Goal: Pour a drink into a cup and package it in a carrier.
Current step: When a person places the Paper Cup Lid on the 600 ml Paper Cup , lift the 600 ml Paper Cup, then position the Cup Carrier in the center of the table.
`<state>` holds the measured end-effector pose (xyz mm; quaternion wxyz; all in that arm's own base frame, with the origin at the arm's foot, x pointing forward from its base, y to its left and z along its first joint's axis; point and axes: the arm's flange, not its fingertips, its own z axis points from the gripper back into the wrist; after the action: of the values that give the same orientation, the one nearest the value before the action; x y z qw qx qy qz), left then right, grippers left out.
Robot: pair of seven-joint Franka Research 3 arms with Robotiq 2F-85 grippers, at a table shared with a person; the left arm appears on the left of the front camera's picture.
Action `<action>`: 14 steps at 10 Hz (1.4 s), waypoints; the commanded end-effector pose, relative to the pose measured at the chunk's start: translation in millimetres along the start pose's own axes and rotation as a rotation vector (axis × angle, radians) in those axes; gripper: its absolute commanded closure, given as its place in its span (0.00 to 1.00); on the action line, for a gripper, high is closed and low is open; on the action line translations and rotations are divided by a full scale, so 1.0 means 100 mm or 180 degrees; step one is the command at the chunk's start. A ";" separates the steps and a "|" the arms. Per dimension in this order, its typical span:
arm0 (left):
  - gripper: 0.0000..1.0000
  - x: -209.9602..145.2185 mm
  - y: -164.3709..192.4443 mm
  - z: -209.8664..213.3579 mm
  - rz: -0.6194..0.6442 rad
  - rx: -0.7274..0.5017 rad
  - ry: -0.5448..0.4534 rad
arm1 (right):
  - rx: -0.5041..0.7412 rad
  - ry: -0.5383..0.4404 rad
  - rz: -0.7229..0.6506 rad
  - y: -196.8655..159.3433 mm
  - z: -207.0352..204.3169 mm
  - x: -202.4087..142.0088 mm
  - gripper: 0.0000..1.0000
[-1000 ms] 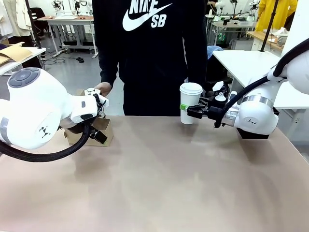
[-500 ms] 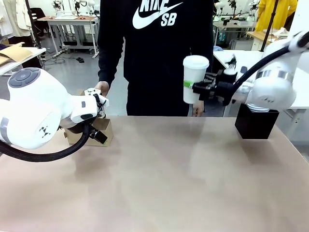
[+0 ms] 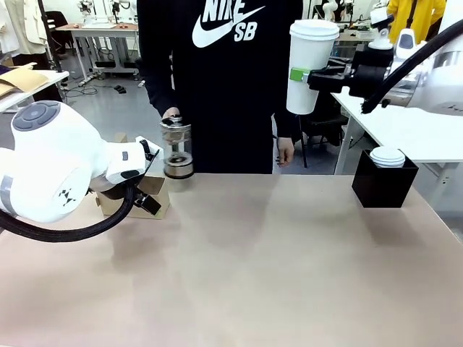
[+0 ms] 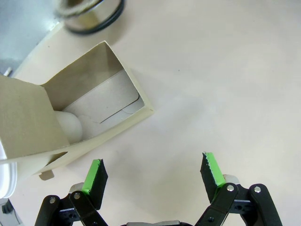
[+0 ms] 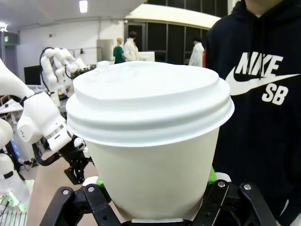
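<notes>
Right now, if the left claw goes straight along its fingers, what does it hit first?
Probably bare table, right beside the carrier. The open left claw might clip its corner; depth is unclear.

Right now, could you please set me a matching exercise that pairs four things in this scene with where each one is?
Things:
1. cup
2. jar
3. carrier
4. black box

Places:
A. on the table at its right side, with white lids on top
B. held up in the air by the right gripper
C. on the table beside the left arm
D. at the table's far edge, with a person's hand on its top

Pairs: 1-B, 2-D, 3-C, 4-A
</notes>
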<state>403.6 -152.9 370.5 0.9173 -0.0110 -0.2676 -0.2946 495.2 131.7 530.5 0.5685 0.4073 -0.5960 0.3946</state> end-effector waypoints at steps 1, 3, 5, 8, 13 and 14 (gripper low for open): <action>0.00 -0.01 0.01 0.00 0.0007 -0.0005 -0.0001 | 0.0152 0.0144 -0.0178 0.00 -0.02 -0.03 0.19; 0.00 -0.01 0.01 0.00 0.0007 -0.0005 -0.0001 | 0.0000 0.0000 0.0000 0.00 0.00 0.00 0.19; 0.00 -0.01 0.01 0.00 0.0007 -0.0005 -0.0001 | 0.0000 0.0000 0.0000 0.00 0.00 0.00 0.19; 0.00 -0.01 0.01 0.00 0.0007 -0.0005 -0.0001 | 0.0000 0.0000 0.0000 0.00 0.00 0.00 0.19; 0.00 0.00 0.00 0.00 0.0000 0.0000 0.0000 | 0.0000 0.0000 0.0000 0.00 0.00 0.00 0.19; 0.00 0.08 0.04 0.17 0.0107 0.0018 0.0027 | 0.0000 0.0000 0.0000 0.00 0.00 0.00 0.19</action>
<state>404.4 -151.9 374.1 0.9179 -0.0109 -0.2679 -0.2926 495.9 130.3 527.3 0.5759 0.4089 -0.5866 0.3963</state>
